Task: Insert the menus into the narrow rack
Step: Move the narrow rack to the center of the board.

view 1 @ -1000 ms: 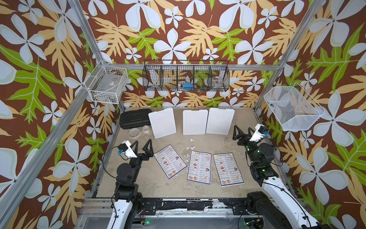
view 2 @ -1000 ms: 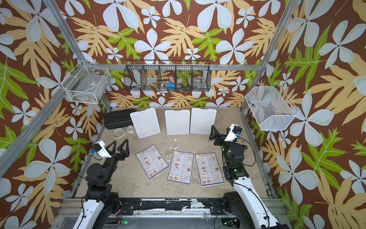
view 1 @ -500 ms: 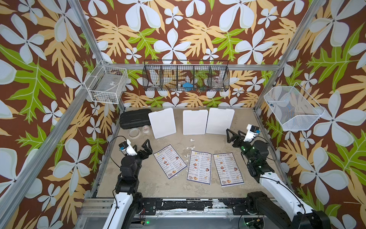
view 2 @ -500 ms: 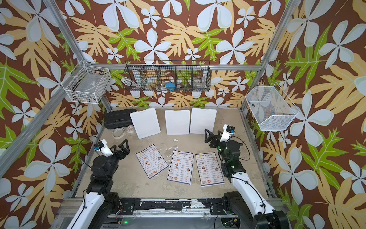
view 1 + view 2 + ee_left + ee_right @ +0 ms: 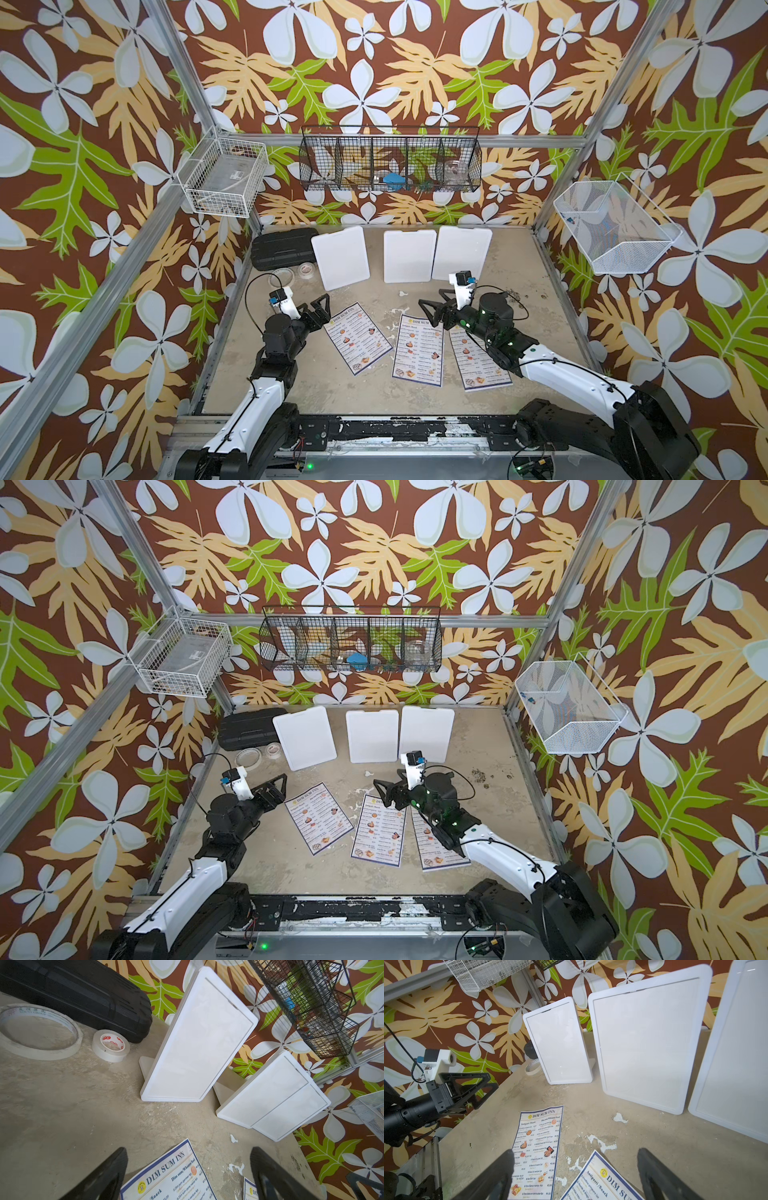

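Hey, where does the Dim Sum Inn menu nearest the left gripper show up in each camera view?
Top view: the glossy white, blue-bordered menu sheet lies tilted beside the left gripper.
Top view: same spot, same tilt.
Left wrist: only its heading end, between the open fingers.
Right wrist: the whole sheet, flat near the left gripper.
Shared landmark: the plain white rounded-corner panel standing apart, beyond it.

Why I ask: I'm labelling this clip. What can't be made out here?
- Menu nearest the right arm: heading covered by the right arm, both top views.
- Small print on the menus: too small in top views.
- Black wire basket: contents blurred behind mesh, top views.
- Menu in left wrist view: cut off by bottom edge.
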